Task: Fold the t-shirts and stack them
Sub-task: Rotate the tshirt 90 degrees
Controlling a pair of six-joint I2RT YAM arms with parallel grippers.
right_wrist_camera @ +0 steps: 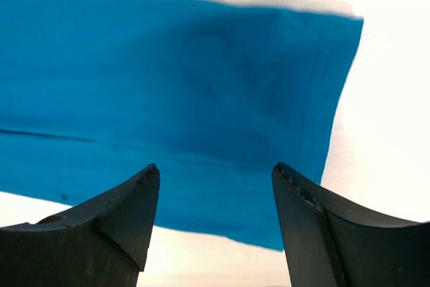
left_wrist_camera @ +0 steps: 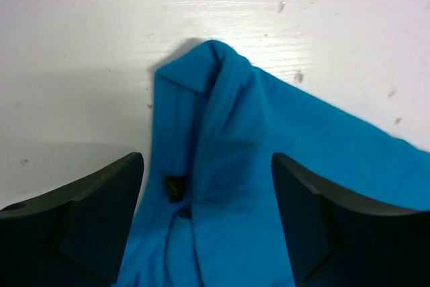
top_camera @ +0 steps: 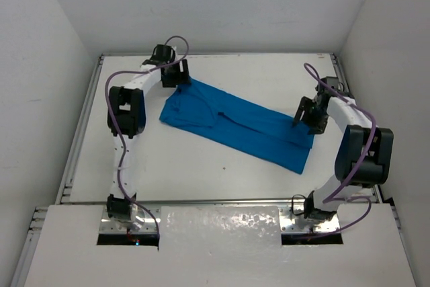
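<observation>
The bright blue t-shirt (top_camera: 235,124) lies on the white table as a long folded strip, running diagonally from far left to near right. My left gripper (top_camera: 180,80) hovers over its far-left end, open. In the left wrist view the left gripper (left_wrist_camera: 207,169) straddles the t-shirt (left_wrist_camera: 235,132), whose bunched collar end carries a small dark tag (left_wrist_camera: 175,187). My right gripper (top_camera: 304,117) stands open at the strip's right end. In the right wrist view the right gripper (right_wrist_camera: 215,174) is above the flat t-shirt (right_wrist_camera: 181,78) near its edge, holding nothing.
White walls enclose the table on three sides. Metal rails (top_camera: 79,132) run along its edges. A white shelf (top_camera: 222,247) with a shiny patch covers the near edge between the two arm bases.
</observation>
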